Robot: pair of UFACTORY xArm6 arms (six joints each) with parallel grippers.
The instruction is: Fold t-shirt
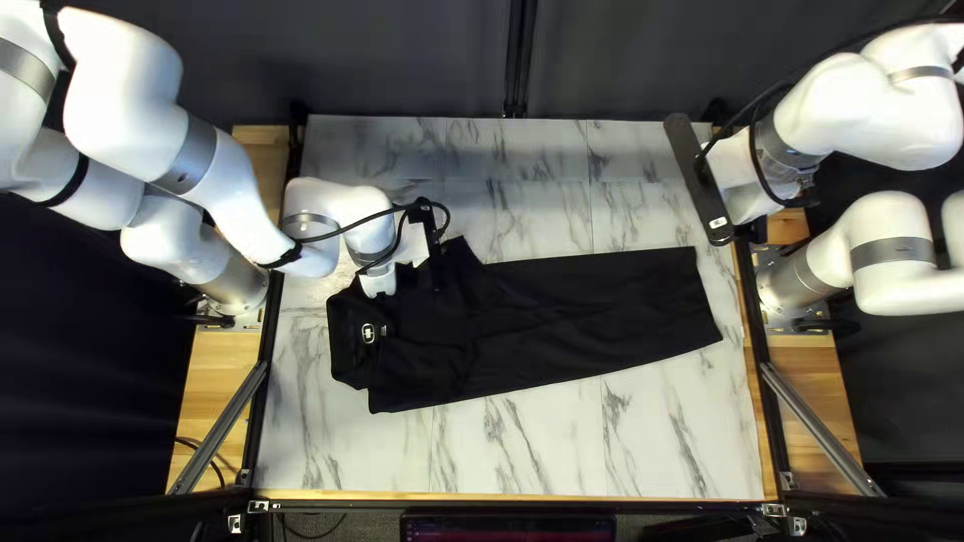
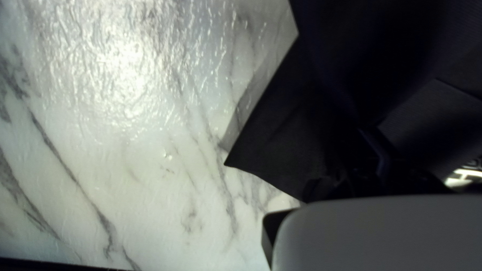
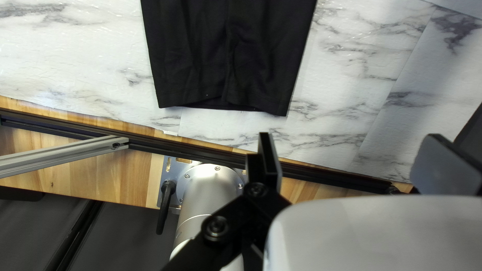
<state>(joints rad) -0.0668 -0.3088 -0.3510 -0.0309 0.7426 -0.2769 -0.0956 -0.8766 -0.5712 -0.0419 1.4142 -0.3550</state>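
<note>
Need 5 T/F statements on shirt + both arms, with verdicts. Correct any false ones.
1. The black t-shirt's collar is at the left of the top left view. True.
2. The right end effector is shut on the hem. False: it is open, clear of the hem, with nothing between its fingers.
3. The left end effector is at the collar end rather than the hem end. True.
4. The t-shirt hangs over the edge of the table. False: it lies within the tabletop.
5. A label shows at the collar. True.
</note>
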